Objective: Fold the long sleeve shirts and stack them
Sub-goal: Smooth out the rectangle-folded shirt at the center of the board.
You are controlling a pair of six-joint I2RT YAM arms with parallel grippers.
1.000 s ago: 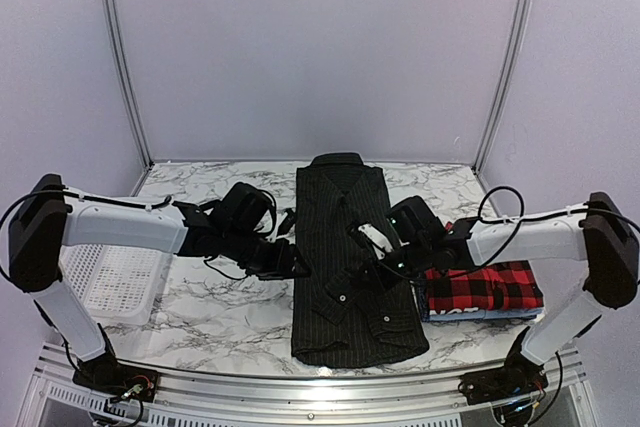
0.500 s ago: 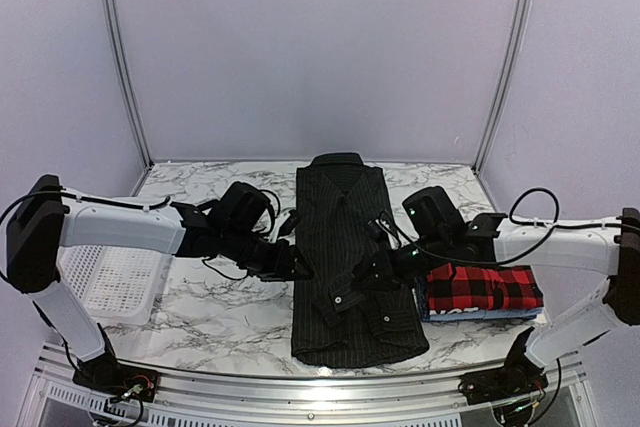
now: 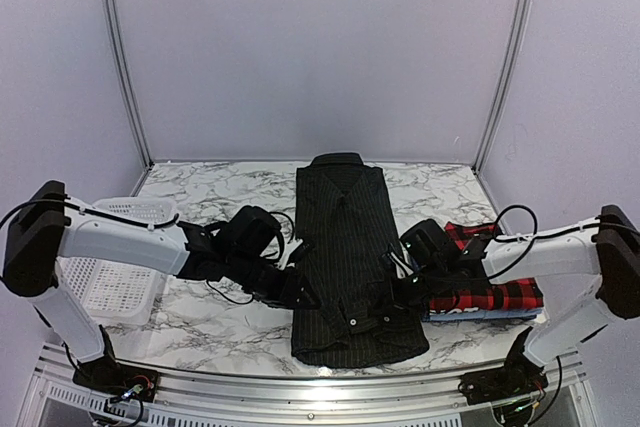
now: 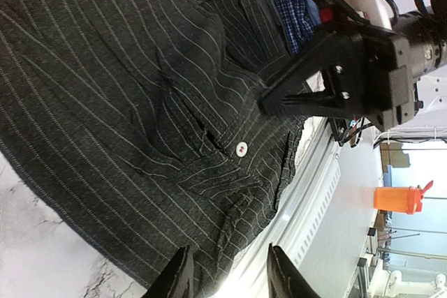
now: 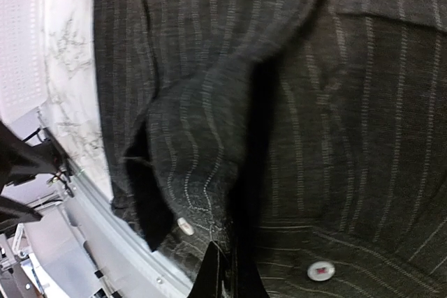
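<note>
The black pinstriped long sleeve shirt (image 3: 345, 237) lies flat down the middle of the marble table, collar at the far end. My right gripper (image 3: 388, 292) is low over its lower right part, shut on a fold of sleeve cloth by the cuff (image 5: 232, 277). My left gripper (image 3: 303, 294) is at the shirt's lower left edge. Its fingers stand apart (image 4: 230, 273), the hem showing beyond the gap and nothing gripped. The red-and-black plaid shirt (image 3: 500, 292) lies folded at the right on top of the blue shirt (image 3: 460, 314).
A white mesh basket (image 3: 115, 267) stands at the left edge of the table, under my left arm. The metal rail (image 3: 300, 377) runs along the near edge, close to the shirt's hem. The right arm's black wrist (image 4: 363, 68) hangs just across the shirt from my left gripper.
My right gripper has come down and toward the near edge with the sleeve, laying it across the shirt's lower part. My left gripper has slid nearer along the left edge, its jaws slightly narrower.
</note>
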